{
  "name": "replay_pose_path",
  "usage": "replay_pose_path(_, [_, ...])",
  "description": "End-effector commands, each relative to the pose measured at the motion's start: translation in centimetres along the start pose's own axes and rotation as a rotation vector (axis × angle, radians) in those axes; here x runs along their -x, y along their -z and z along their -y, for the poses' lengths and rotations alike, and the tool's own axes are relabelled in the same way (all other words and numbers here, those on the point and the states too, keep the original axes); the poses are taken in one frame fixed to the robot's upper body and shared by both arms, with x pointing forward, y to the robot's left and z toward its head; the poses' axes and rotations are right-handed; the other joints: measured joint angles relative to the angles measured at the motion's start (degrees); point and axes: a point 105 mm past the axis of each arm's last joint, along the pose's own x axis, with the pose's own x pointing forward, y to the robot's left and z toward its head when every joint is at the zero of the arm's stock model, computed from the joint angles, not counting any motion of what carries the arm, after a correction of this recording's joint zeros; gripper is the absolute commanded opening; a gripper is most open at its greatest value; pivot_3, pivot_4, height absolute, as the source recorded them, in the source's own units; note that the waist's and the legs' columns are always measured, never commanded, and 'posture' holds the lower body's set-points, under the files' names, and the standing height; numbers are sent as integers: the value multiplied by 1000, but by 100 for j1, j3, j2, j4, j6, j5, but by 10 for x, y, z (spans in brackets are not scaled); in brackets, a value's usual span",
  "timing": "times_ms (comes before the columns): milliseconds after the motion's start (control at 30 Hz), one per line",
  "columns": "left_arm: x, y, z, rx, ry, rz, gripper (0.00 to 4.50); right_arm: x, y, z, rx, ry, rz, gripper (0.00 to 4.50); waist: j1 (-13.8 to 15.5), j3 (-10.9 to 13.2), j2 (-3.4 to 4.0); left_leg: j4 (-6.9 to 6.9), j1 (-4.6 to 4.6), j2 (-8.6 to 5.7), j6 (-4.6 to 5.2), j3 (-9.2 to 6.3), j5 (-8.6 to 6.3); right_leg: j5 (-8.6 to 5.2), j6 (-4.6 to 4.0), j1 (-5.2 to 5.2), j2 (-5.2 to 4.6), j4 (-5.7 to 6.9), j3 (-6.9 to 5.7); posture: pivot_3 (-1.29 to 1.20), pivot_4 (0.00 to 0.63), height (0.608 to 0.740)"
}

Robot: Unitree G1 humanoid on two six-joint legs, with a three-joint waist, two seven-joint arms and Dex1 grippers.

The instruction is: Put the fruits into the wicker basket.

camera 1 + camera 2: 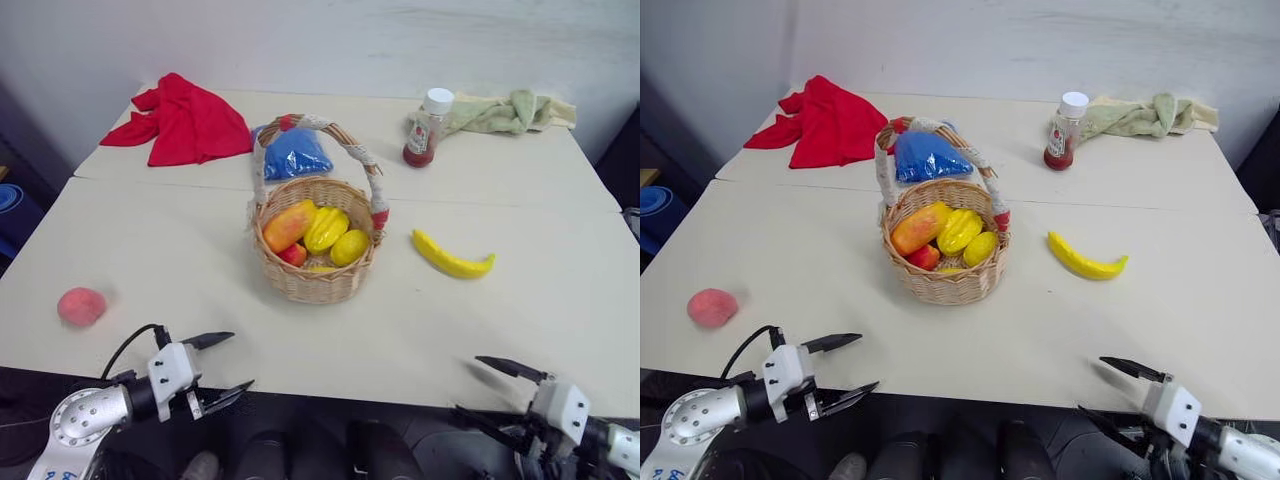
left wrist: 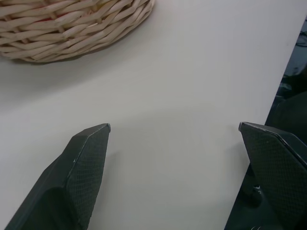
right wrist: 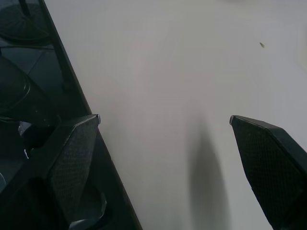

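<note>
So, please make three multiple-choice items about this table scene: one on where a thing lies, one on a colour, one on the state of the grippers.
1. Where does the banana lie?
A. inside the wicker basket
B. on the table, on the robot's right of the wicker basket
C. on the red cloth

2. What colour is the cap of the sauce bottle?
A. white
B. black
C. blue

3. How do the two grippers stand?
A. both shut on a fruit
B. left shut on the peach, right open
C. both open and holding nothing

Answers:
1. B: the banana rests on the bare table, apart from the wicker basket.
2. A: the cap on top is white, above the red contents.
3. C: the left gripper and the right gripper show spread fingers with only table between them; the peach lies untouched.
</note>
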Motion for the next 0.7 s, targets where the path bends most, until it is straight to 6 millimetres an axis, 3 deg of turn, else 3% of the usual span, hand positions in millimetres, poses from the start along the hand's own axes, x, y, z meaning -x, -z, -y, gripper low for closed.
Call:
replay_pose_path(33, [-1, -18, -5, -37, -12, 74, 4500, -2, -8, 9, 37, 37, 37, 4454, 0, 0, 0, -1, 3, 0, 0, 2, 0, 0, 0, 1, 0, 1, 1, 0, 150, 740])
replay_pose_path(167, [-3, -23, -1, 58, 22, 107, 4500, -13, -14, 9, 30, 41, 93, 4454, 3, 0, 1, -4, 5, 3, -3, 7, 0, 4, 7, -2, 3, 7, 2, 0, 150, 740])
replay_pose_path(233, [0, -24, 2, 110, 42, 109, 4500, -18, -17, 5, 14, 16, 118, 4454, 2, -3, 6, -7, 5, 3, -8, 7, -3, 44, 81, -5, 3, 9, 0, 0, 150, 740])
replay_pose_path(300, [5, -24, 3, 186, 63, 117, 4500, -23, -24, 5, 37, 10, 159, 4454, 1, -3, 6, -9, 3, 4, -10, 7, -4, 45, 83, -9, 3, 9, -3, 0, 150, 740])
replay_pose_path(400, [16, -26, -11, 247, -67, 158, 4500, -33, -43, 3, 30, -13, 270, 4454, -3, -2, 7, -7, 3, 6, -10, 5, -4, 44, 82, -9, 3, 9, -3, 0, 150, 740])
replay_pose_path(533, [47, -15, -25, 282, -305, 171, 4500, -47, -80, 3, -117, -69, 412, 4454, -23, -1, 12, -4, 6, 7, -9, 5, -2, 40, 74, -7, 3, 11, 4, 0, 150, 740])
replay_pose_path(700, [106, 0, -34, 371, -650, 204, 4500, -59, -130, -1, -101, -112, 592, 4454, 3, -3, 5, -6, -3, 10, -13, -1, -5, 40, 75, -15, 5, 10, -5, 0, 150, 740])
